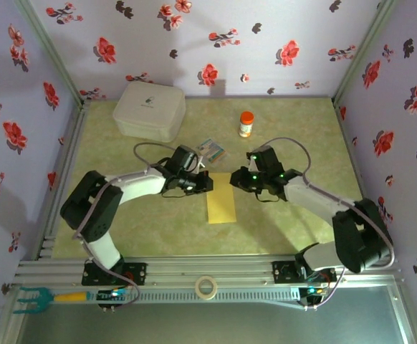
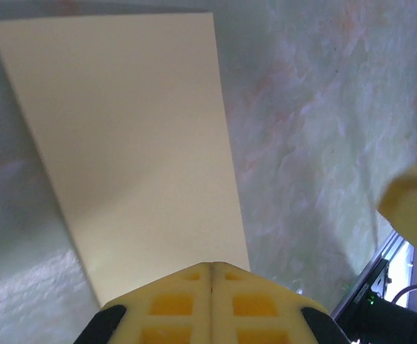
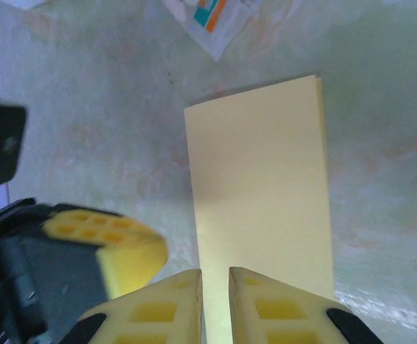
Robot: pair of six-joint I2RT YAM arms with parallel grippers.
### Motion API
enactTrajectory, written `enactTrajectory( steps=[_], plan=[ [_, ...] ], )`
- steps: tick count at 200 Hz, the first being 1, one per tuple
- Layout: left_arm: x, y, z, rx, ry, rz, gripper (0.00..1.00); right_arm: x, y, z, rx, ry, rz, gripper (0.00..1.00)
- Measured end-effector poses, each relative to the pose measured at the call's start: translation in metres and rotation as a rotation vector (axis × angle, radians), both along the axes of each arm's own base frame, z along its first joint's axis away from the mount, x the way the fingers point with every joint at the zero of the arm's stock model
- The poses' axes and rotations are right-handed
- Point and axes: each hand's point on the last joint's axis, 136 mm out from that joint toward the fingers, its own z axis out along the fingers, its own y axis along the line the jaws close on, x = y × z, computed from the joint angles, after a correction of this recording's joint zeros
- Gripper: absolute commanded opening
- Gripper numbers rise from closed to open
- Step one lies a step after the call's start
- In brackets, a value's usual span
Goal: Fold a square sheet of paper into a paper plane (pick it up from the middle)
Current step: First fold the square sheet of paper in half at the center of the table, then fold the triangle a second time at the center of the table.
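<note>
My left gripper was right up against its camera, its two yellow fingers pressed tight together with no gap. They were in the air above the far end of the yellow paper, and they neither pinched it nor pushed it down. I could not tell what they were there to do. The paper lay flat on the green table, in the middle, between my two grippers. It was a long shape and not a square, so I judged that it was folded in half. My right gripper was at the same end of the paper, just beside the left one. Its fingers were a tiny bit apart and held nothing, maybe letting go. The printed packet lay near the paper's far end. The white box and the little orange-capped bottle stood well apart at the back.
</note>
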Motion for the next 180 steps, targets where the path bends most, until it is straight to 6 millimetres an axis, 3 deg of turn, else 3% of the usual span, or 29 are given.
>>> enactTrajectory(
  steps=[61, 96, 180],
  plan=[
    [0.046, -0.004, -0.022, -0.017, 0.048, 0.043, 0.0, -0.052, -0.023, -0.059, -0.03, 0.233, -0.049, 0.18],
    [0.063, -0.009, -0.032, -0.026, 0.061, 0.048, 0.01, -0.061, -0.013, -0.058, -0.002, 0.26, -0.028, 0.19],
    [0.056, -0.005, -0.052, -0.048, 0.079, 0.03, 0.01, -0.08, -0.006, -0.071, -0.002, 0.326, 0.003, 0.37]
  ],
)
